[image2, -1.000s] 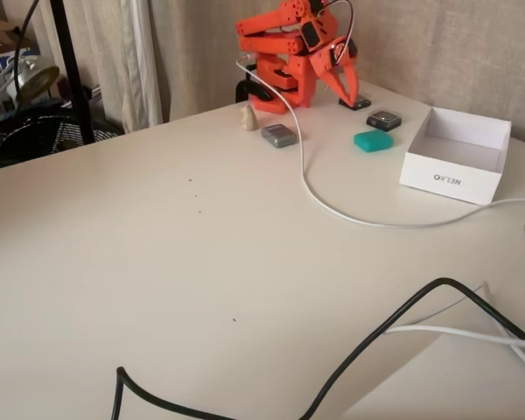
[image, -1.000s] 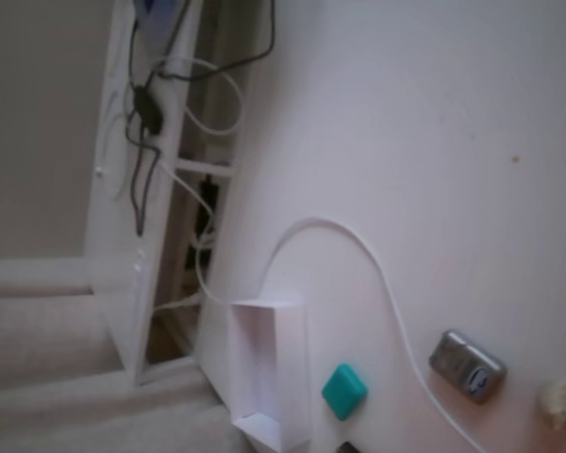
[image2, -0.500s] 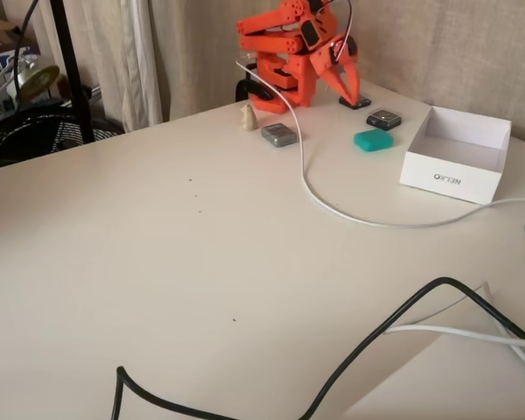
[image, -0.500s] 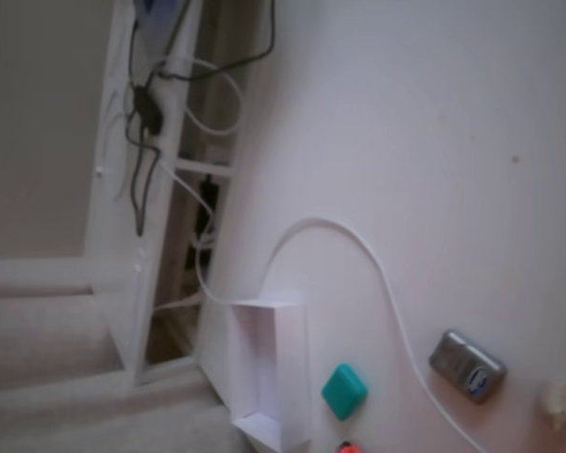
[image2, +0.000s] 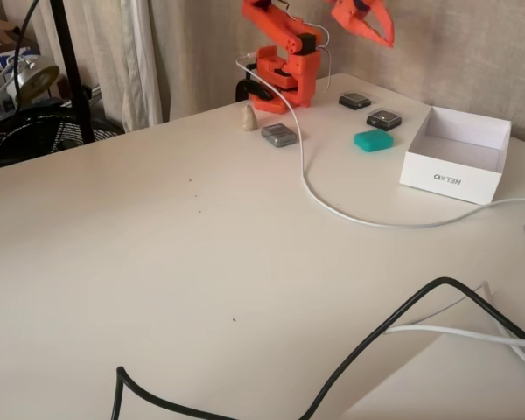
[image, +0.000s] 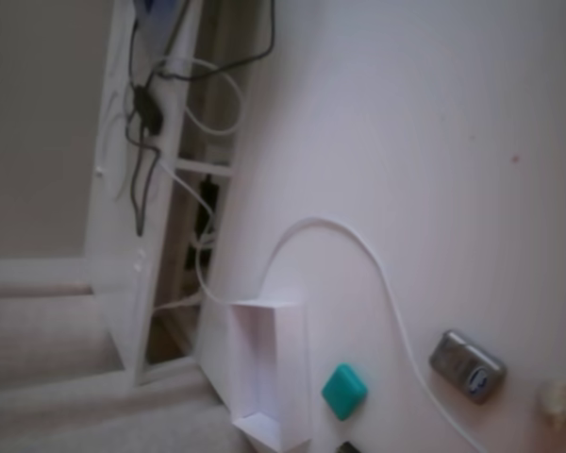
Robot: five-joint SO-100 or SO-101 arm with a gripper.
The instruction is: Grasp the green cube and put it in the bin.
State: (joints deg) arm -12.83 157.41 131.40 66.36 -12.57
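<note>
The green cube [image2: 373, 140] lies flat on the white table, a small teal block just left of the bin [image2: 455, 179], a white open box with nothing in it. In the other fixed view the green cube [image: 343, 392] sits right beside the bin [image: 269, 368]. The orange arm is raised, and its gripper [image2: 374, 31] hangs high at the top edge, well above and behind the cube. Its two fingers stand apart with nothing between them. The gripper does not show in the fixed view with the frame.
A grey metallic device [image2: 279, 135] [image: 467, 366] and a small beige figure [image2: 248, 116] lie left of the cube, with two dark devices [image2: 384, 119] behind it. A white cable [image2: 332, 206] and a black cable [image2: 402, 324] cross the table. A slatted frame [image: 160, 189] stands off its edge.
The arm has unfolded upward, and the gripper rose from near the table by the dark devices to the top of the view. The cube and bin have not moved.
</note>
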